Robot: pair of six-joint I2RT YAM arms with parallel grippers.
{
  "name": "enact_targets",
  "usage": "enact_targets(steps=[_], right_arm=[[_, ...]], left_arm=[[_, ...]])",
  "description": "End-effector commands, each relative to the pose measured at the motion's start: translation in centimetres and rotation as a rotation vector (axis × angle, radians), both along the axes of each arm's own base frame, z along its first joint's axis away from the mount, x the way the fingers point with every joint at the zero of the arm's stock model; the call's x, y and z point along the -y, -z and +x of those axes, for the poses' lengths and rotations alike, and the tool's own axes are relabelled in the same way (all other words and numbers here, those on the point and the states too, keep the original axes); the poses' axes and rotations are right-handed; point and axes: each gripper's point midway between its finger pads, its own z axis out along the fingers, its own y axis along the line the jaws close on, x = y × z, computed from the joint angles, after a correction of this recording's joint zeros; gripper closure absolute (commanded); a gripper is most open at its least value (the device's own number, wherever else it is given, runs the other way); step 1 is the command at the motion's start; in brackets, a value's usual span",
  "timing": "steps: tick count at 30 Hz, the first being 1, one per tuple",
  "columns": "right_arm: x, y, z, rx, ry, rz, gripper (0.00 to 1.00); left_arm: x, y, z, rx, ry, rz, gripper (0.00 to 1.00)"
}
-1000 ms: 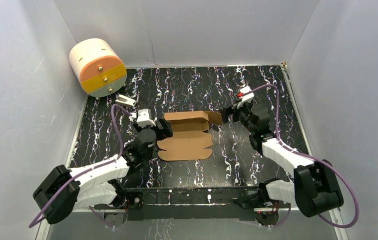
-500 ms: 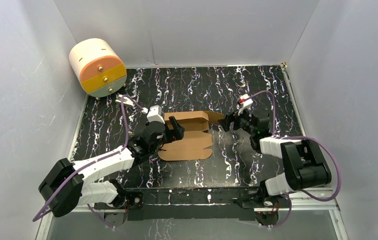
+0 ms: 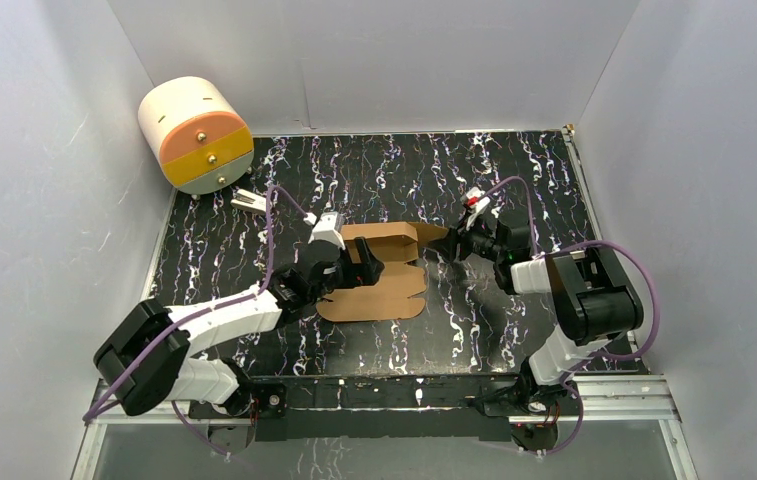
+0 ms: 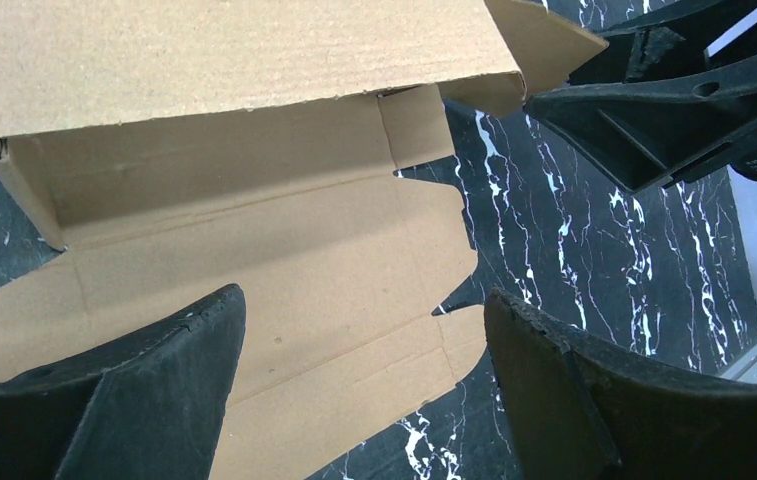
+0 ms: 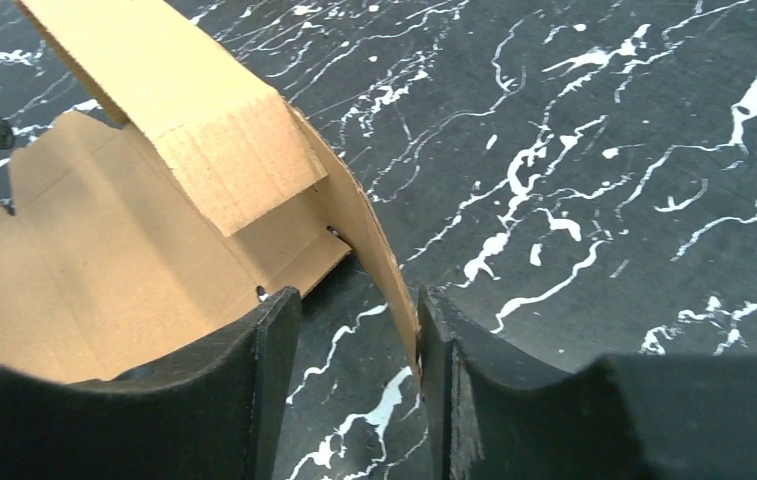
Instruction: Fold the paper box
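The paper box (image 3: 379, 278) is brown cardboard, half formed: its back wall stands up and folds over, while its front panel (image 4: 254, 260) lies flat on the table. My left gripper (image 3: 362, 262) hovers open over that flat panel, and its fingertips (image 4: 204, 330) straddle bare cardboard without touching it. My right gripper (image 3: 451, 247) is at the box's right end, also seen in the left wrist view (image 4: 654, 110). Its jaws (image 5: 359, 297) stand apart around the upright side flap (image 5: 369, 235). The flap's edge rests against the right finger (image 5: 444, 340), with a gap to the other finger.
A cream, orange and yellow cylindrical drawer unit (image 3: 196, 135) stands at the back left corner. A small white part (image 3: 249, 201) lies in front of it. Grey walls enclose the black marbled table (image 3: 554, 180) on three sides.
My left gripper has moved right and forward over the box's flat panel. My right gripper has swung left and down onto the side flap, and its jaws have narrowed.
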Motion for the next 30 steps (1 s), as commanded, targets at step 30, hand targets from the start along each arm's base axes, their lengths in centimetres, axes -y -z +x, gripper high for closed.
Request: enact_targets(steps=[30], right_arm=[[-4.6, -3.4, -4.9, 0.215, -0.143, -0.007, 0.88]], left_arm=[[5.1, 1.5, -0.2, 0.465, 0.122, 0.336, 0.14]])
